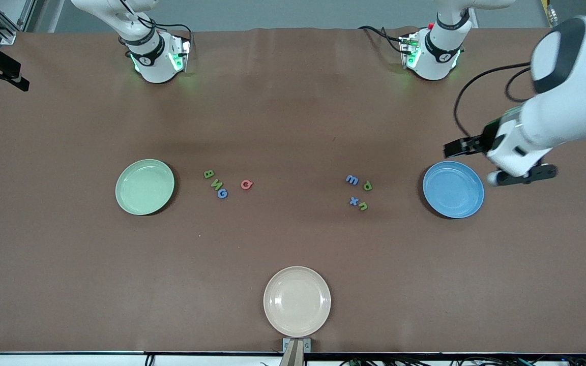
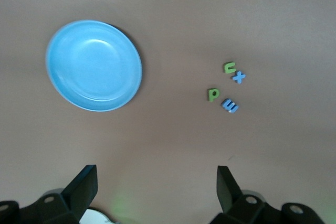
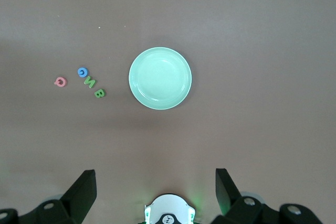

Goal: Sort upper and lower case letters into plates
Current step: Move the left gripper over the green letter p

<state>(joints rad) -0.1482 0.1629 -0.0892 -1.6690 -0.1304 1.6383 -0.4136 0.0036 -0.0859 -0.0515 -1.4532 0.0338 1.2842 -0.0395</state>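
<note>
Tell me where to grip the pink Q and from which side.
Come straight down from above and pinch the pink Q across its ring's outer edges. It lies flat on the table, and its sides are open. It sits apart from the blue G, leaving finger room.

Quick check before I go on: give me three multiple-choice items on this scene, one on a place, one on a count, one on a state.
1. The pink-red Q lies:
A. in the pale green plate
B. on the table beside the blue G
C. in the cream-beige plate

2. Letters near the bright blue plate:
A. two
B. four
C. six

3. The left pincer is:
A. open, holding nothing
B. shut on a letter
C. shut on a plate

Answers:
1 B: Q beside G.
2 B: four beside bright blue plate.
3 A: left pincer, fingers apart.
</note>
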